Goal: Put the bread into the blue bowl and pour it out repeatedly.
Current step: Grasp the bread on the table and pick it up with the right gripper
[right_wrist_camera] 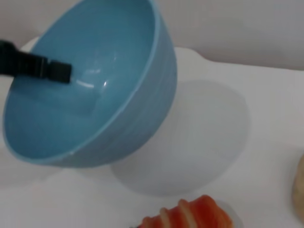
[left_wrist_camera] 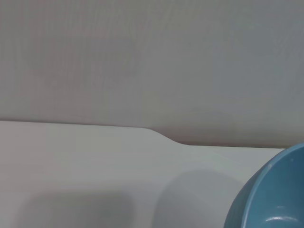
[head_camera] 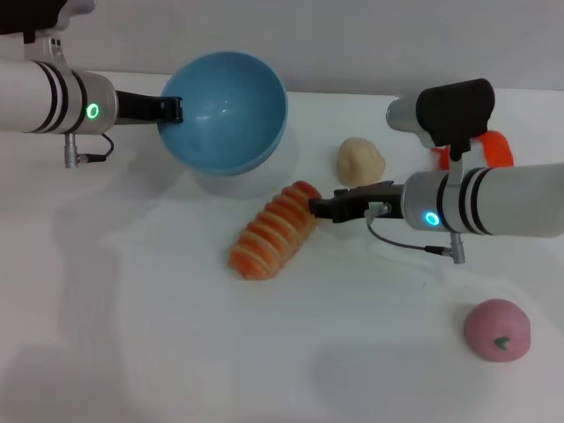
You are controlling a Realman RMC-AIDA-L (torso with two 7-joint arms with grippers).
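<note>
The blue bowl (head_camera: 231,113) is lifted off the white table and tipped, its empty inside facing forward and its shadow under it. My left gripper (head_camera: 174,109) is shut on the bowl's left rim, and one dark finger (right_wrist_camera: 43,68) lies inside the bowl (right_wrist_camera: 95,85). The left wrist view catches only a slice of the bowl (left_wrist_camera: 273,194). The bread (head_camera: 273,231) lies striped side up on the table in front of the bowl, aslant. My right gripper (head_camera: 315,208) is at the bread's far right end, touching or nearly touching it. The bread's end (right_wrist_camera: 190,217) shows in the right wrist view.
A small round beige lump (head_camera: 361,161) sits to the right behind the bread. A pink round toy (head_camera: 498,330) lies near the front right. An orange-red object (head_camera: 495,148) is partly hidden behind my right arm. The table's back edge (left_wrist_camera: 95,124) meets a pale wall.
</note>
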